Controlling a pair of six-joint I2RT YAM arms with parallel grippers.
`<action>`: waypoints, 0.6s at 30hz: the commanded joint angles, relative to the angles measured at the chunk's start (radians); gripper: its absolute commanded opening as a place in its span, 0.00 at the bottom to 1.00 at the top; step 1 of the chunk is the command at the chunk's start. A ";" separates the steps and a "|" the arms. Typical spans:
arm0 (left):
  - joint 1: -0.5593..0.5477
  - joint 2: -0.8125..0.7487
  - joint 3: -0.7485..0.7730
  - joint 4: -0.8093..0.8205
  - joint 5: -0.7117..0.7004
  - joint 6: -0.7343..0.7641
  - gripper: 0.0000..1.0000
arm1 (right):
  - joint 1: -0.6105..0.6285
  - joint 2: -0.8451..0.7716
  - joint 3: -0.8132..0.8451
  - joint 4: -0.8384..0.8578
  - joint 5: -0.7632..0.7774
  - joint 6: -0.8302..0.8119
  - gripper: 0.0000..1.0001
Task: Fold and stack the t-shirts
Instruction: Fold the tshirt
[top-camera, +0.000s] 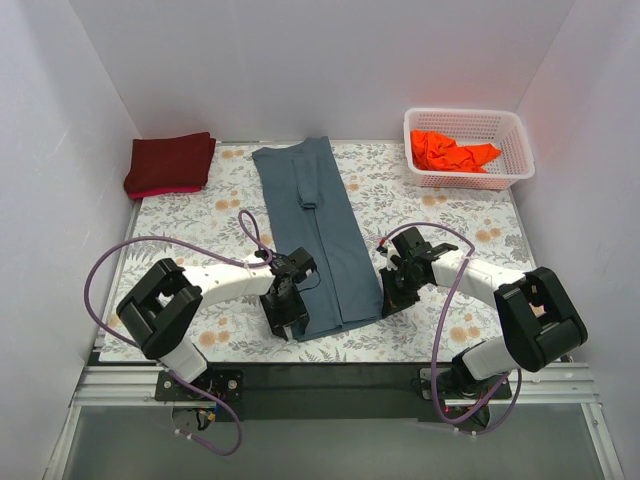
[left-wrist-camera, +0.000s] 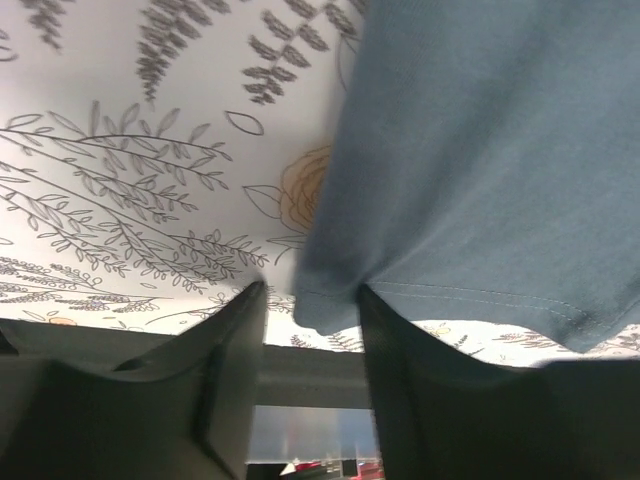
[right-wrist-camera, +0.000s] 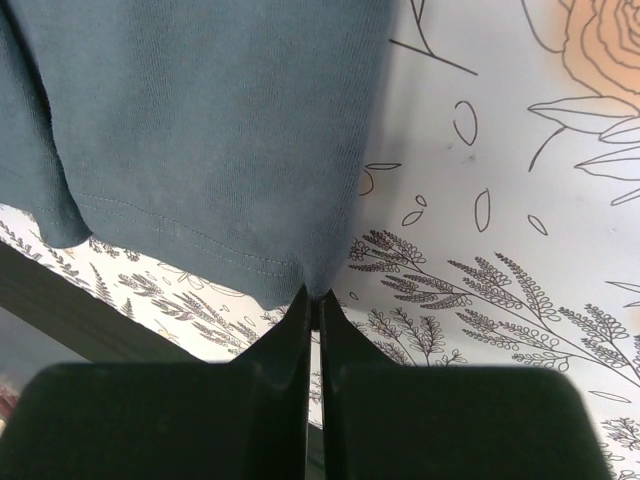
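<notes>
The slate blue-grey t-shirt (top-camera: 318, 230) lies as a long narrow strip down the middle of the floral mat. My left gripper (top-camera: 290, 318) is at its near left corner, jaws open, with the hem corner (left-wrist-camera: 330, 305) hanging between them. My right gripper (top-camera: 392, 300) is at the near right corner, shut on the hem corner (right-wrist-camera: 315, 285). The dark maroon t-shirt (top-camera: 170, 163) lies folded at the far left. The bright orange t-shirt (top-camera: 452, 152) is crumpled in the basket.
A white lattice basket (top-camera: 468, 180) stands at the far right. White walls enclose the floral mat (top-camera: 440, 215) on three sides. A black rail (top-camera: 330, 375) runs along the mat's near edge by the arm bases.
</notes>
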 joint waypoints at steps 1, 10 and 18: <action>-0.023 0.028 0.022 0.000 -0.008 -0.004 0.37 | 0.003 0.014 -0.036 0.010 0.034 -0.014 0.01; -0.043 0.044 0.014 -0.058 0.012 0.006 0.00 | 0.004 0.000 -0.027 -0.030 0.014 -0.021 0.01; -0.034 -0.084 0.036 -0.182 0.027 0.059 0.00 | 0.014 -0.045 0.004 -0.185 -0.044 -0.067 0.01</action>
